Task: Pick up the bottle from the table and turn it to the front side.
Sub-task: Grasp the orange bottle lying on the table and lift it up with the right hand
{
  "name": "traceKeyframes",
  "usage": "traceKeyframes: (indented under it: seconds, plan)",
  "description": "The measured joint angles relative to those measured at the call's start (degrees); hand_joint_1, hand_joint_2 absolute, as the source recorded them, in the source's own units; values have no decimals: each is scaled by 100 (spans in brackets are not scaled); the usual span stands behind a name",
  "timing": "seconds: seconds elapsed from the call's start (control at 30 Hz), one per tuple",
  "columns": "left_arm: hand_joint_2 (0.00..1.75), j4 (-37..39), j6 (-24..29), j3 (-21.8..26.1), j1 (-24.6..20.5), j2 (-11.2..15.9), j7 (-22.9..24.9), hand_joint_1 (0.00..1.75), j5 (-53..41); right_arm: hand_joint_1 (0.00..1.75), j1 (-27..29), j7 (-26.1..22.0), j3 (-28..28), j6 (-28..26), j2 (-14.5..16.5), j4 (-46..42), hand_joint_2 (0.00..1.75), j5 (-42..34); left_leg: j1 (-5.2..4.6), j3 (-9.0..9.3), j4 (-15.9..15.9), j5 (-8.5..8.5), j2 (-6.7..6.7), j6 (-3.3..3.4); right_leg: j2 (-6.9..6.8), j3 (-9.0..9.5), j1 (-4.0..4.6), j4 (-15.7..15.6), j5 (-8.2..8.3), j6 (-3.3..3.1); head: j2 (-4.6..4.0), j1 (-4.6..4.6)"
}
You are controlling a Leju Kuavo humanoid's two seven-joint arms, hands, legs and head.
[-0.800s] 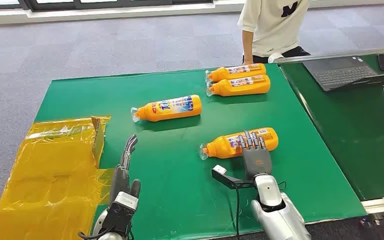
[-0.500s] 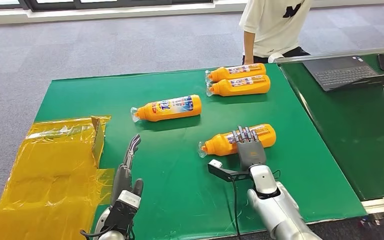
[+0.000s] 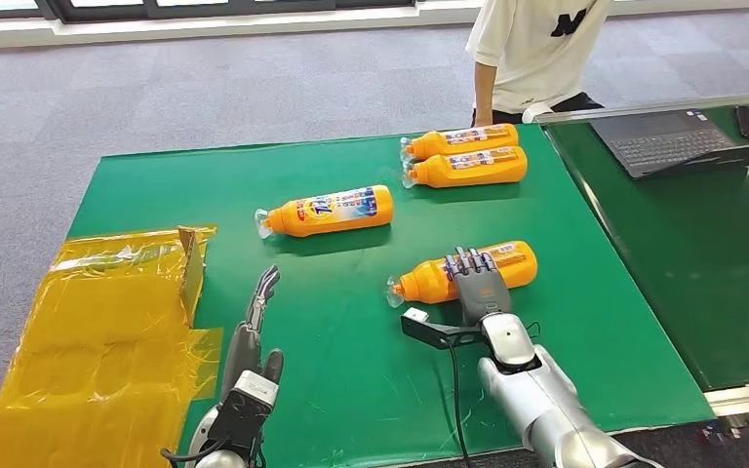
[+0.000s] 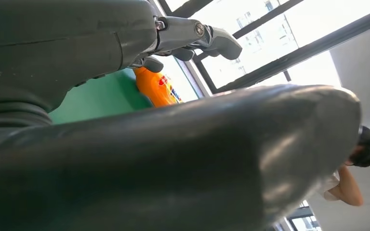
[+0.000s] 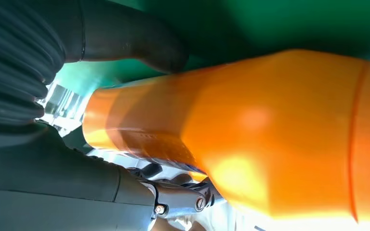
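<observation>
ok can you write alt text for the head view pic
The robot's right hand lies fingers-down over the nearest of four orange bottles lying on a green table; its left hand hovers open nearby. Yellow plastic sheeting covers the table's left end, and a person in a white shirt stands at the far side beside a laptop.

Head view: bright, even daylight, sharp; I see short soft shadows under the bottles. Mild glare on the glossy yellow film (image 3: pixel 107 322). Left wrist view: windows (image 4: pixel 250 43) beyond the fingers (image 4: pixel 192 33) blown out white, the hand backlit and blurred. Right wrist view: bottle (image 5: pixel 270 134) by the fingers out of focus, w/ soft highlights on its orange body.
</observation>
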Motion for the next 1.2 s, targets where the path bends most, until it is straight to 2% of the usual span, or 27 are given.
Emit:
traceKeyframes:
  seconds: [0.23,0.73,1.2]
  plan:
    - [0,7,0,0,-31,13,0,0,14,175,-146,-10,-6,104,1,90,175,-145,0,13,0,4,-2,0,-1,15,1,0,2,0,0,0]
    - [0,-32,2,0,-14,29,33,0,16,175,-69,294,3,-332,28,77,175,39,0,9,0,5,-4,0,-2,12,0,0,5,3,0,0]
    - [0,-68,43,0,43,30,35,0,16,175,216,-11,3,-780,28,-346,175,-224,0,-7,0,5,-6,0,-3,-3,0,1,5,2,0,0]
